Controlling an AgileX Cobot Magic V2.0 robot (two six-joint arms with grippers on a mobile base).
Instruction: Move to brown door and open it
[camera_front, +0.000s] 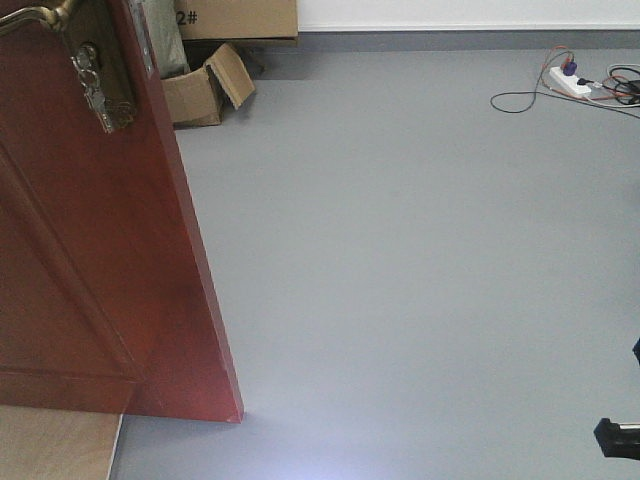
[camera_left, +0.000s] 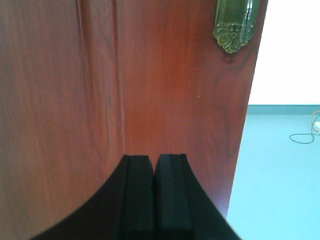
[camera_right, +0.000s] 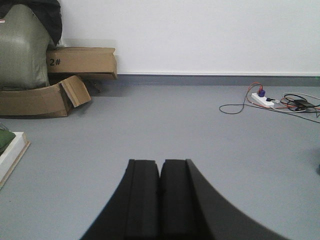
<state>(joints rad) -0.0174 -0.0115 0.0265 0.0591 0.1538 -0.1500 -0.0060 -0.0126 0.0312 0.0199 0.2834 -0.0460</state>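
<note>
A: Brown door (camera_front: 90, 250) fills left side of the front view, free edge running down to lower left, swung ajar over grey floor (camera_front: 420, 280). Brass lever handle (camera_front: 40, 17) and keyhole plate (camera_front: 100, 85) at upper left.

B: Left gripper (camera_left: 154, 192)?

A: Bottom centre of the left wrist view, pads pressed together, nothing between; door panel directly ahead.

B: Right gripper (camera_right: 160, 197)?

A: Likewise closed, empty. Cardboard boxes (camera_right: 65, 80) upper left, power strip (camera_right: 263, 99) at right.

Brown door (camera_front: 90, 250) left — cardboard boxes (camera_front: 205, 85) behind.
</note>
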